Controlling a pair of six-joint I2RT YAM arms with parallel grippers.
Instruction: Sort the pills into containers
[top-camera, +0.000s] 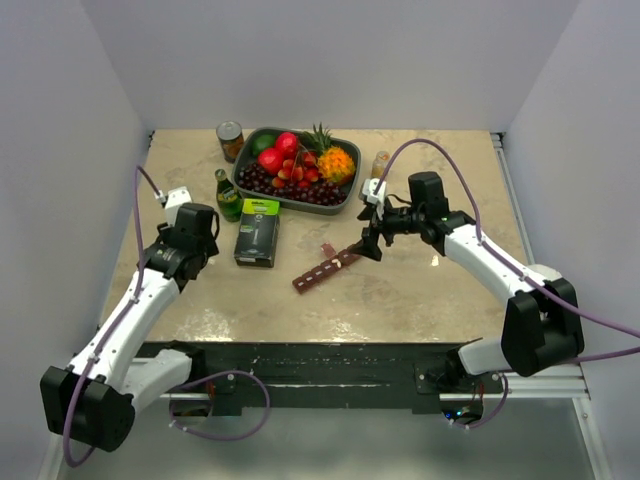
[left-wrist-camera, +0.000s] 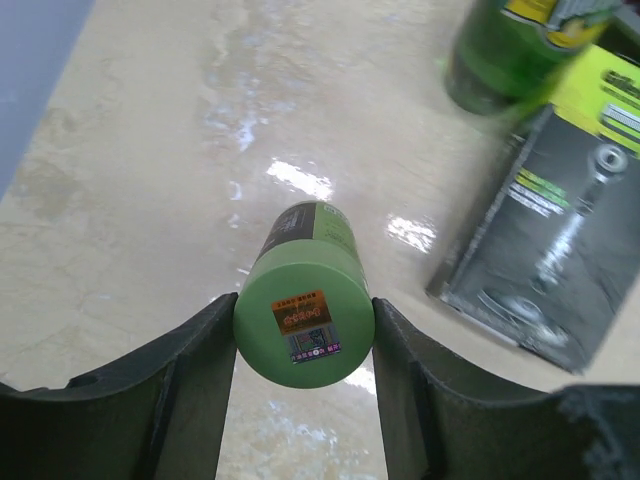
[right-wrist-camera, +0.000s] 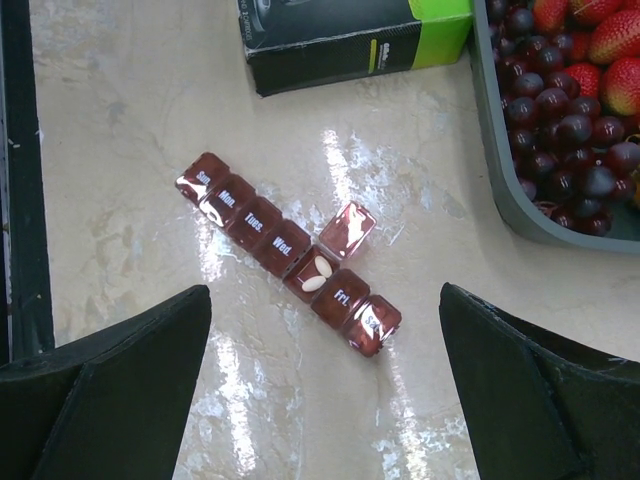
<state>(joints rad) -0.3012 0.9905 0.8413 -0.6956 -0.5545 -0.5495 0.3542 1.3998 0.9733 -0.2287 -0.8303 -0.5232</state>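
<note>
Your left gripper (top-camera: 185, 243) is clamped on the green bottle (left-wrist-camera: 303, 318). The organiser strip (top-camera: 325, 268) lies at 4 o'clock of the box (top-camera: 257, 232), one lid (right-wrist-camera: 347, 228) up, two pills (right-wrist-camera: 316, 275) exposed. Your right gripper (top-camera: 372, 243), jaws wide apart, hovers at its 2 o'clock end; bump it and they'd likely spill.

The left arm reaches from its near-left base toward the far left. The left gripper (left-wrist-camera: 304, 325) is clamped around a green bottle (left-wrist-camera: 300, 250), one finger pressed to each side. The right arm bends in from the near right toward the middle, wrist angled down. The right gripper (top-camera: 371, 245) is spread wide and holds nothing.
</note>
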